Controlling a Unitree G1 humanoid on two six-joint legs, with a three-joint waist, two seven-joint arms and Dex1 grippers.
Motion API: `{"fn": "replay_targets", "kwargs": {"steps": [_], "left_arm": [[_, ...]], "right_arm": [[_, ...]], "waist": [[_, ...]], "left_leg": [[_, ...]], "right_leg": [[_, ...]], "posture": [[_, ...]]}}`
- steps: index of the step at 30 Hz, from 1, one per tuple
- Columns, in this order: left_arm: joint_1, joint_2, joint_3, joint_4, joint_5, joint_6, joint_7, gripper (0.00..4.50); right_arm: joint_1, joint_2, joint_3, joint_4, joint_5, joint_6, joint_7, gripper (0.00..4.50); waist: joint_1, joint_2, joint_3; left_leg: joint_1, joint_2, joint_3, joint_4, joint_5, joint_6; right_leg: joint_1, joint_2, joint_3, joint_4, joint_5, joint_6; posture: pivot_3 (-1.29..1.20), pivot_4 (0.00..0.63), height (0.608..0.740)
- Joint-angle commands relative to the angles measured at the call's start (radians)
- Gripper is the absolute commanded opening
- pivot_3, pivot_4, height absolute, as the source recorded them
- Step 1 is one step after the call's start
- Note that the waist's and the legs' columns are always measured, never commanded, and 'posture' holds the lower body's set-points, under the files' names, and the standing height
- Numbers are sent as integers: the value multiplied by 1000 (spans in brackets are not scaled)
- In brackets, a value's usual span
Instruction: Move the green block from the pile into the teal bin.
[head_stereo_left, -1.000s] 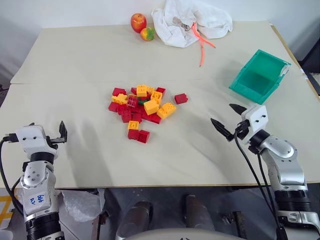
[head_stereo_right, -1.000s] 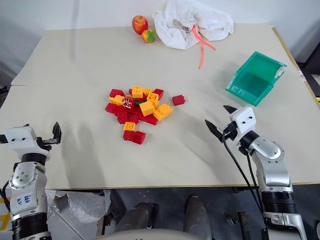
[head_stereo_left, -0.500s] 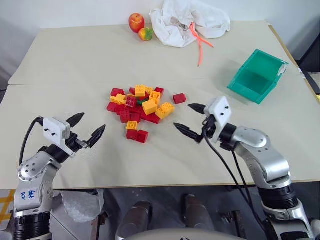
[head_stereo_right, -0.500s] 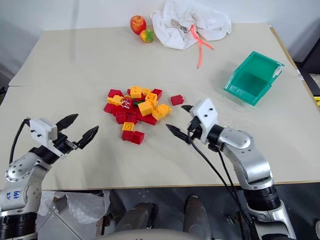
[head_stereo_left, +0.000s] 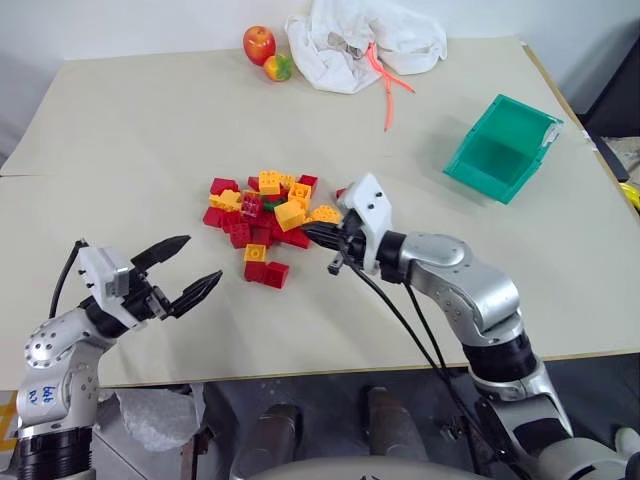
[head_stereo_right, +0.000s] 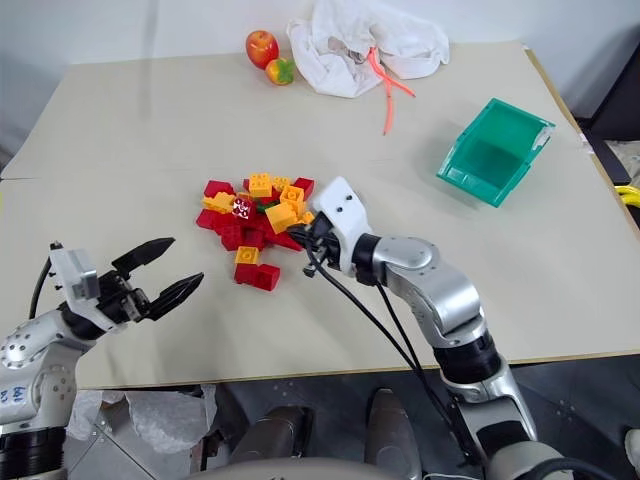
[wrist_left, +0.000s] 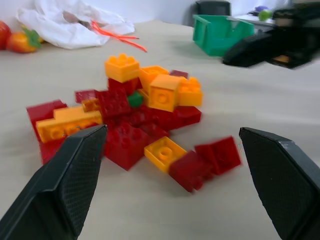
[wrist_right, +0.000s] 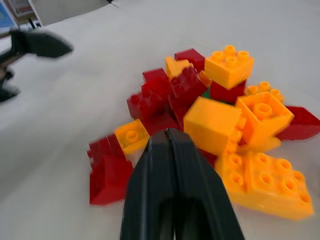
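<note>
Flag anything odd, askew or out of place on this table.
The teal bin sits upright, flat on the table. The green block is nearly buried among red and yellow bricks in the pile. The right claw is shut and empty at the pile's edge.

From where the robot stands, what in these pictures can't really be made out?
- The green block: mostly buried under red and yellow bricks of the pile; a sliver shows in the left wrist view.
- What lies inside the white cloth: its folds hide it in the eye views.
- The teal bin: its near wall hides part of its floor.
- The right end effector: blurred in the left wrist view.
</note>
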Motion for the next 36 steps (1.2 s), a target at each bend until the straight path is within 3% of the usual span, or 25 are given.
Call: {"fn": "replay_targets", "kwargs": {"steps": [1,10,18,27,36], "left_arm": [[37,45,102,-11,-46,-7,-33,4500],[-16,77,177,85,17,-22,93,4500],[-59,20,130,74,36,-39,151,4500],[-74,-2,111,78,40,-47,178,4500],[-78,-21,101,83,41,-51,200,4500]], "right_arm": [[-94,104,67,88,-39,-31,-29,50],[-243,350,103,463,-156,-227,-99,50],[-517,530,-21,983,-204,-499,-289,50],[-722,556,-125,1359,-230,-682,-423,50],[-742,520,-48,1451,-344,-740,-186,50]], "waist": [[-11,0,0],[-12,-1,-1],[-30,-1,-1],[-80,-1,-1],[-92,-1,-1]], "left_leg": [[0,0,1,0,0,0],[0,1,4,0,0,-2],[0,1,5,0,0,-3],[0,3,5,-3,0,-3],[0,2,5,-2,0,-3]], "right_leg": [[-2,0,1,2,0,-1],[-8,1,3,10,-2,-4],[-10,1,2,12,-1,-4],[-12,3,2,13,-2,-6],[-12,2,3,14,-2,-6]], "posture": [[0,150,740],[0,150,740],[0,150,740],[0,150,740],[0,150,740]]}}
